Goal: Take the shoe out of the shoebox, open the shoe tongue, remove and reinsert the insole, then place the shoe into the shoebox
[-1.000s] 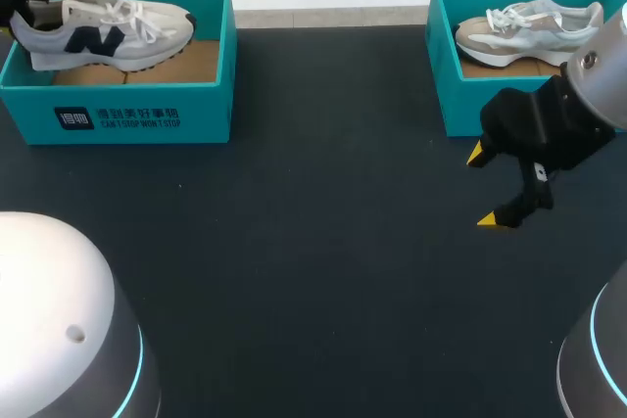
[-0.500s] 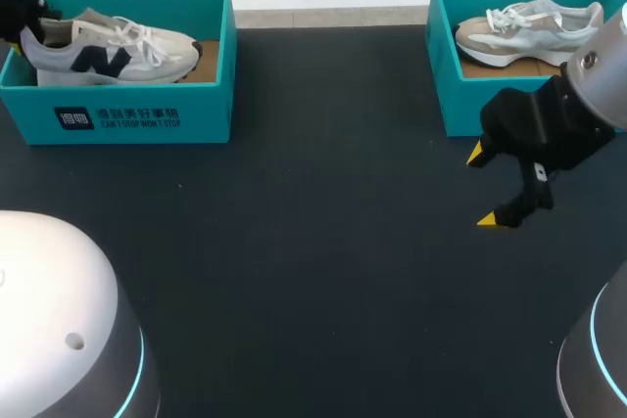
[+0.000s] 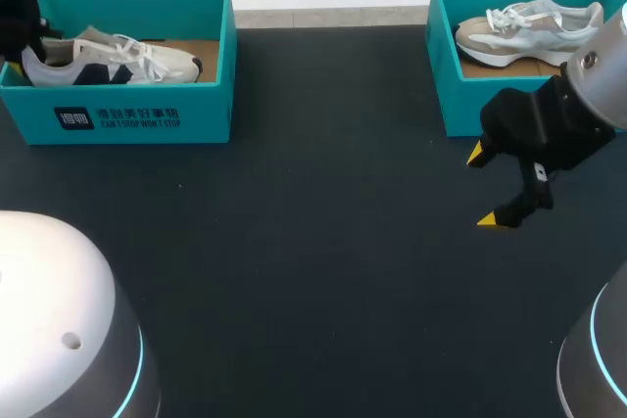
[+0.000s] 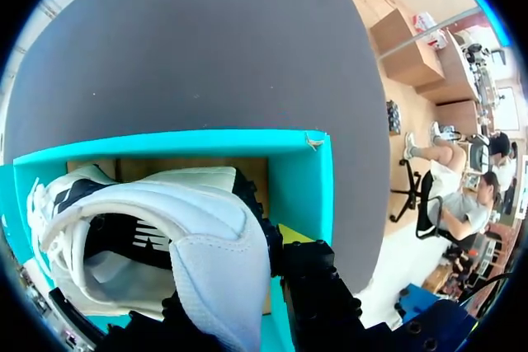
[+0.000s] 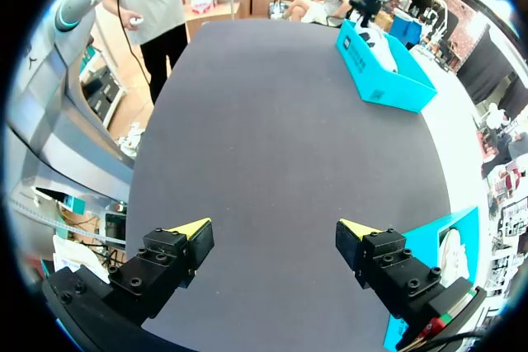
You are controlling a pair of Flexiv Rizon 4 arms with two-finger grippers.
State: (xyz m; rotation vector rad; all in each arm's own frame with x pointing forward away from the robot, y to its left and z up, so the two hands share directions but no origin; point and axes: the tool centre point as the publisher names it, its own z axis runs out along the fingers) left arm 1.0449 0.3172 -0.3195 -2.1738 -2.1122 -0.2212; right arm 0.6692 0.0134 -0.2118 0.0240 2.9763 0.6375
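A white sneaker (image 3: 118,61) with a navy side mark lies low inside the teal shoebox (image 3: 127,115) at the far left. My left gripper (image 3: 18,26) stands at the box's left end, shut on the shoe's heel. In the left wrist view the white heel (image 4: 206,261) fills the space between the fingers of this gripper (image 4: 235,286), one yellow tip (image 4: 293,232) showing beside the box wall (image 4: 299,179). My right gripper (image 3: 485,187) hangs open over the table's right side, nothing between its fingers (image 5: 275,228).
A second teal box (image 3: 460,110) at the far right holds a beige and white sneaker (image 3: 529,31); the right gripper is just in front of it. Dark table surface (image 3: 323,242) stretches between the two boxes.
The left gripper has lowered the white sneaker from above the box rim down into the left box. The right arm has not moved.
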